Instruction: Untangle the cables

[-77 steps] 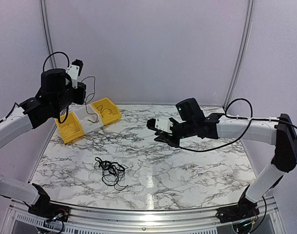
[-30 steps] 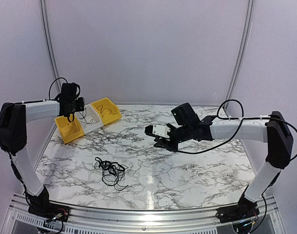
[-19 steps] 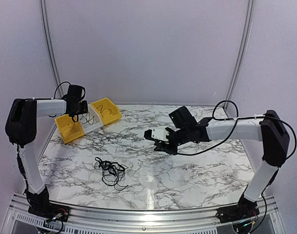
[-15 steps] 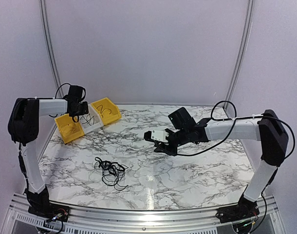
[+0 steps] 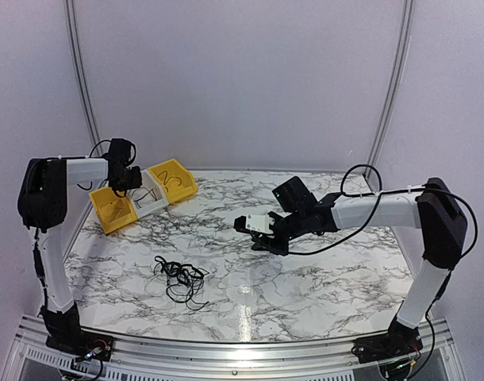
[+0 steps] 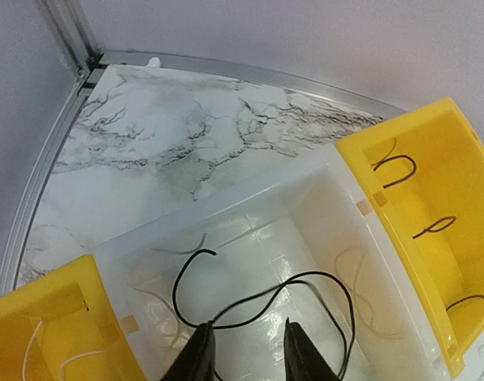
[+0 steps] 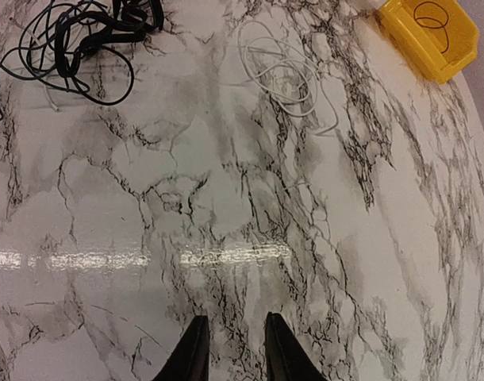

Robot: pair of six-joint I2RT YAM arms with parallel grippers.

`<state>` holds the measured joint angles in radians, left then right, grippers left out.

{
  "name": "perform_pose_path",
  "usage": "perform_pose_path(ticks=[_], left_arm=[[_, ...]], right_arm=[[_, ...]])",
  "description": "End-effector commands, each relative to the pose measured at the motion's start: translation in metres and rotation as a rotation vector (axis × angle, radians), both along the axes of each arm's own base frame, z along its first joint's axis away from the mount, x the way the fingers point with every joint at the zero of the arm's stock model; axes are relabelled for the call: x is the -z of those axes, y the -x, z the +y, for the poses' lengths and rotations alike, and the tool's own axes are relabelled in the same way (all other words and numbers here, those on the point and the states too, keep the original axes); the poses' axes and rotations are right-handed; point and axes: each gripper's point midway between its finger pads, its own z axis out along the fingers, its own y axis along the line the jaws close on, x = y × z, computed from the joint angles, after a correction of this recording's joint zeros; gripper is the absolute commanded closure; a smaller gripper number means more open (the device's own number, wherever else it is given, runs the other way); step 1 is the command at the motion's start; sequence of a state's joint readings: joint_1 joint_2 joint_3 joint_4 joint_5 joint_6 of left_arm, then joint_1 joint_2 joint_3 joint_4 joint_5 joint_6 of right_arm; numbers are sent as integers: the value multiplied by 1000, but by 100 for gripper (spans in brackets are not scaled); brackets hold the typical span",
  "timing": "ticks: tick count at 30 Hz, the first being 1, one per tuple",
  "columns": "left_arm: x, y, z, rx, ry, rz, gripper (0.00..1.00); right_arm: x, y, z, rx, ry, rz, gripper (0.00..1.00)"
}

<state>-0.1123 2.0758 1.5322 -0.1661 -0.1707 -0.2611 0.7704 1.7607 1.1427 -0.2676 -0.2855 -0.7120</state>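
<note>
Part of the sorting looks done: short black pieces lie in the yellow bin (image 6: 456, 186), and one thin black cable (image 6: 305, 277) loops in the white bin (image 6: 321, 214) at the lower middle of the left wrist view. It lies just ahead of the left tool (image 6: 248, 343), whose jaws stand parted, not clamping it. Most is left, I judge: a knotted bundle of black cables (image 5: 181, 278) sits on the desk (image 5: 321, 270), lower left in the top view, while the right tool (image 7: 230, 343), slightly open and empty, hovers apart from it.
</note>
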Motion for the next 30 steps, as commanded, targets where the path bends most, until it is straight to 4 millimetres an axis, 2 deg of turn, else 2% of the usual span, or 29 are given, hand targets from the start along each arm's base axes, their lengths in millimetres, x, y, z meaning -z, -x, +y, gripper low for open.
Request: perform_pose_path(ticks=[1, 3, 4, 5, 6, 8, 10, 12, 16, 20, 22, 25, 27, 30], left_arm=[[-29, 5, 4, 5, 1, -13, 59], [-47, 10, 8, -2, -14, -41, 50], [-54, 14, 9, -7, -21, -52, 37], [-62, 18, 11, -13, -26, -64, 16], [-70, 22, 13, -22, -28, -77, 3], [-88, 33, 16, -43, -25, -96, 1], [-108, 43, 8, -12, -2, -109, 1], [-132, 52, -12, 84, 39, -148, 1], [-162, 73, -52, 295, 89, -218, 1], [-192, 110, -88, 458, 130, -414, 1], [-208, 127, -100, 485, 151, -530, 1], [-220, 152, -115, 526, 186, -597, 1], [-218, 168, -125, 558, 207, -619, 1], [-214, 179, -129, 585, 178, -625, 1]], right_arm=[[-11, -4, 8, -11, -8, -24, 74], [-11, -4, 8, -10, -8, -23, 74], [-12, -4, 8, -10, -9, -23, 74], [-12, -3, 8, -11, -10, -23, 74], [-13, -3, 8, -12, -10, -23, 74], [-15, -3, 9, -13, -12, -27, 74], [-16, -3, 9, -11, -14, -30, 74], [-19, -4, 9, -7, -17, -36, 74], [-22, -5, 9, -2, -23, -42, 74], [-25, -9, 8, 19, -20, -49, 74], [-32, -12, 8, 36, -31, -53, 74], [-48, -18, 9, 61, -71, -56, 73], [-60, -23, 10, 73, -93, -65, 72], [-73, -31, 17, 78, -113, -75, 66]])
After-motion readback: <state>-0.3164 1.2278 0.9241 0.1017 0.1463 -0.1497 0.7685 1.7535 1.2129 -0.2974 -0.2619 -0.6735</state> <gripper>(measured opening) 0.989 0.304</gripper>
